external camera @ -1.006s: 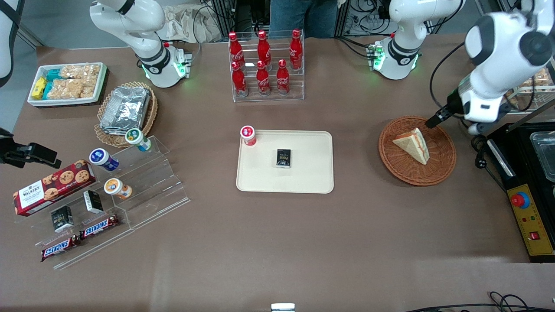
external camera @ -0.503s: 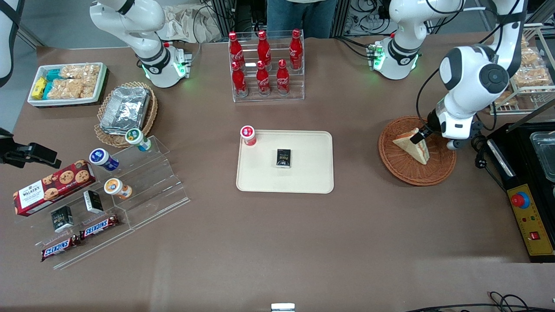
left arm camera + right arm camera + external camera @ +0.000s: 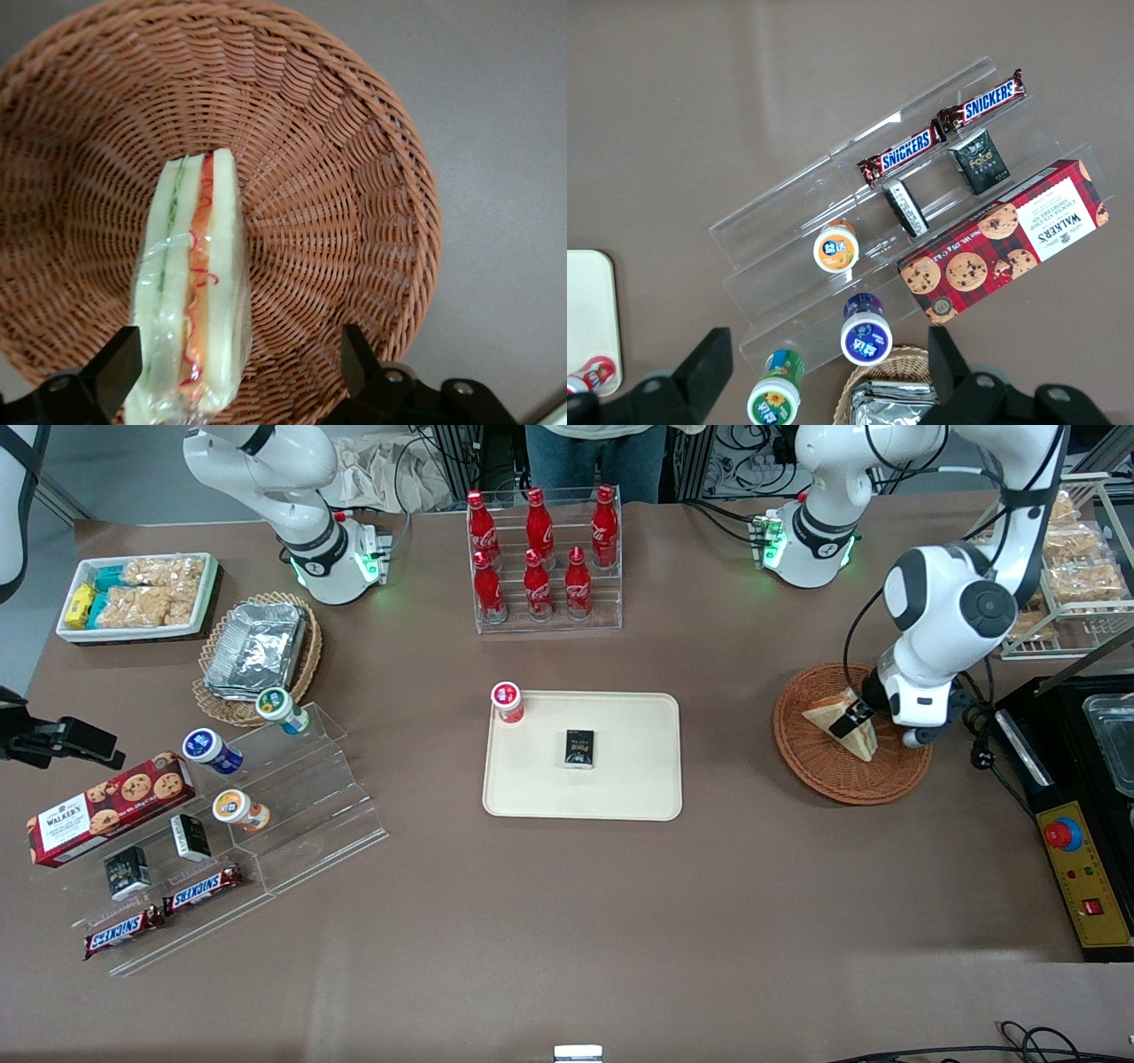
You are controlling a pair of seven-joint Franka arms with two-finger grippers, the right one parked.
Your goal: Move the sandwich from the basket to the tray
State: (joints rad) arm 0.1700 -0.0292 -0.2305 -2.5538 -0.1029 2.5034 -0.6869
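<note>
Tool (image 3: 237, 372) open, above sandwich (image 3: 190, 292)

The end effector (image 3: 239, 367) fingers are cut off, and the arm hides part of the sandwich (image 3: 833, 715).

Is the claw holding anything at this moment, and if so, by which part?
Nothing is held. The open claw is above the sandwich in the basket, fingers apart from it.

The left arm bends down from its elbow, wrist pointing downward, and its gripper (image 3: 237, 372) hangs low with both fingers (image 3: 111, 367) spread wide apart.
</note>
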